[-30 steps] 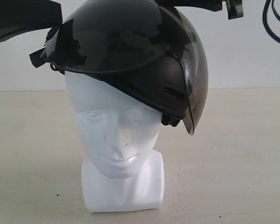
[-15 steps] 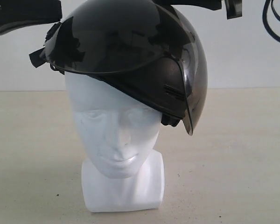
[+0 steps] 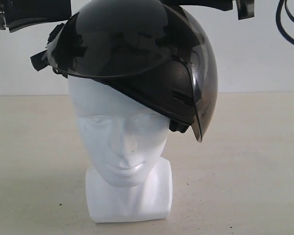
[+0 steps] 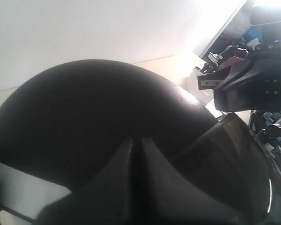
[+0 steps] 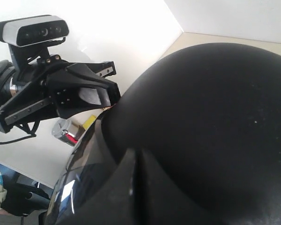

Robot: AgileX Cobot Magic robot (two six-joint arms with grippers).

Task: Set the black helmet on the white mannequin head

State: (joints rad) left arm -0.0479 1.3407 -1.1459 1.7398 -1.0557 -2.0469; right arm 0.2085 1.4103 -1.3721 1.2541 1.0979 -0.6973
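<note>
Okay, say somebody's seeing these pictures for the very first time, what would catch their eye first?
The helmet, sitting crooked on the head in the middle of the exterior view and dipping lower on that view's right. The glossy white head stands alone on a beige table. The left gripper and right gripper are close over the helmet's crown.

Robot lab, bare white wall (image 3: 255, 49), dangling cable (image 3: 278, 19)

Left end effector (image 3: 49, 14) has kept its height relative to the black helmet (image 3: 137, 54). It has also shifted inward toward the helmet's crown. Less of it now shows beside the shell.
</note>
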